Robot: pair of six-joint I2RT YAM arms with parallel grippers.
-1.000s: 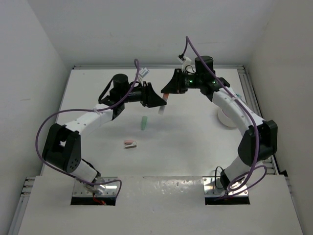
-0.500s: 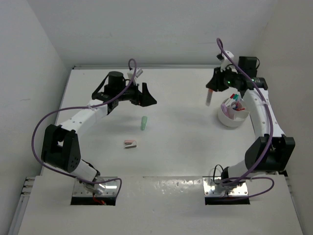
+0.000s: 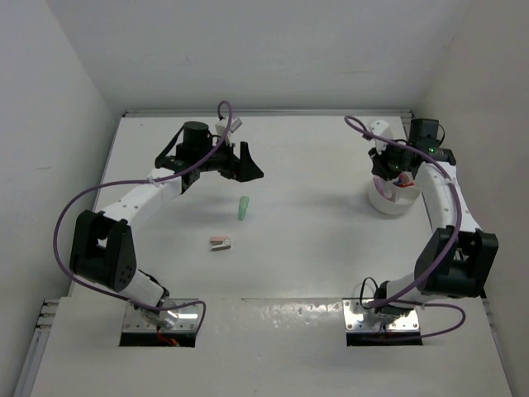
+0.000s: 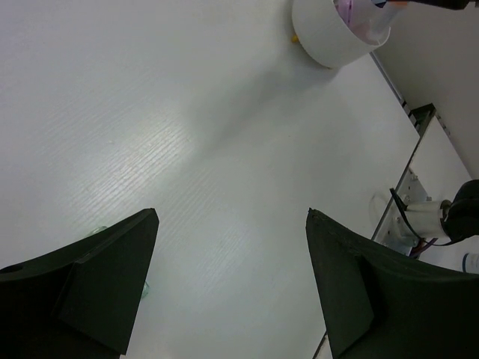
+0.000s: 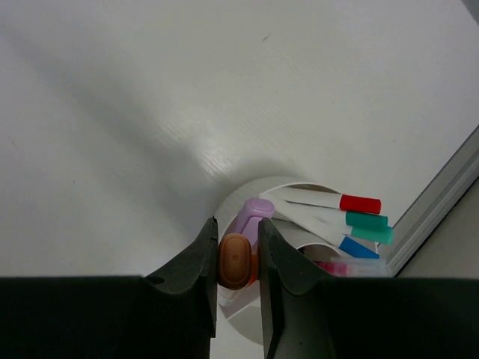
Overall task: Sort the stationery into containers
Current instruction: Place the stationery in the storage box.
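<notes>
The right pincer [image 5: 236, 235] hangs directly over a short round white tub [image 5: 241, 191] at the far right of the white tabletop [image 3: 314, 240], its two dark fingers [image 5: 193, 273] narrowed onto a stubby orange highlighter [image 5: 235, 263]. Only the rounded end of that piece shows between the pads, so its full shape is hard to confirm. Just below the pincer, inside the tub, lie three thin white pens [image 5: 314, 200] with red, teal and blue caps, fanned toward the side away from the arm's base. A pale lilac highlighter [image 5: 251, 215] lies right under the fingertips.

Across the tabletop, the left pincer [image 3: 248, 165] is raised above the surface, its black fingers [image 4: 105, 277] spread wide with nothing between them. Its wrist camera looks across bare tabletop to the tub, well apart from it. A stubby green highlighter [image 3: 244, 207] lies flat on the tabletop just on the near side of the left pincer. A small pinkish-brown block [image 3: 219, 242] lies farther back toward the arm bases, apart from the highlighter.
</notes>
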